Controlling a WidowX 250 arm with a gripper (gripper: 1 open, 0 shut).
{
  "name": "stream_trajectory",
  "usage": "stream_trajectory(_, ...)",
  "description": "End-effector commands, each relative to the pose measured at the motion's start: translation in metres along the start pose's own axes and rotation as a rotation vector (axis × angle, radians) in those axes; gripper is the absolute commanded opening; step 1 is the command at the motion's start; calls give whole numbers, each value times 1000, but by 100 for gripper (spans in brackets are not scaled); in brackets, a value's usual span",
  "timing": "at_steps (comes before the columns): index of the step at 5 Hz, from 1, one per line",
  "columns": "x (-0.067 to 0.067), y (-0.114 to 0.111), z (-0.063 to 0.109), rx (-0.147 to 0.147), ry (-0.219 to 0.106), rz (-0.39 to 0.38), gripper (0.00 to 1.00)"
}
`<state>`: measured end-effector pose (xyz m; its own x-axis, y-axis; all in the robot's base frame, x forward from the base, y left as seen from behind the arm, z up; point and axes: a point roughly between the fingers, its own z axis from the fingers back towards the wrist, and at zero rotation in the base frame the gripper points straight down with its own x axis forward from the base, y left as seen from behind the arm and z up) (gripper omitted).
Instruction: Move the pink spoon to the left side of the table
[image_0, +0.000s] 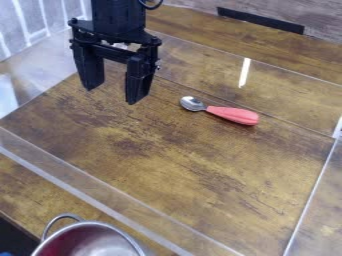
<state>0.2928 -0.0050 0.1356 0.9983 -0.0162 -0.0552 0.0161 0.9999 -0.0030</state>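
Steel bowl (91, 240) near table (174, 170) edge

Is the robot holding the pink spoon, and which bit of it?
No, the gripper holds nothing. The pink spoon lies on the table, apart from it.

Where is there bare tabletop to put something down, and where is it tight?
Bare: the table's middle, between spoon and steel bowl; also right of the spoon. Tighter: between gripper and spoon.
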Motion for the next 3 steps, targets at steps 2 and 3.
stream_trajectory(2, 42, -21, 2, -5, 22, 233, 100)
stream_trajectory(3, 75, -55, 9, -17, -5, 443, 100)
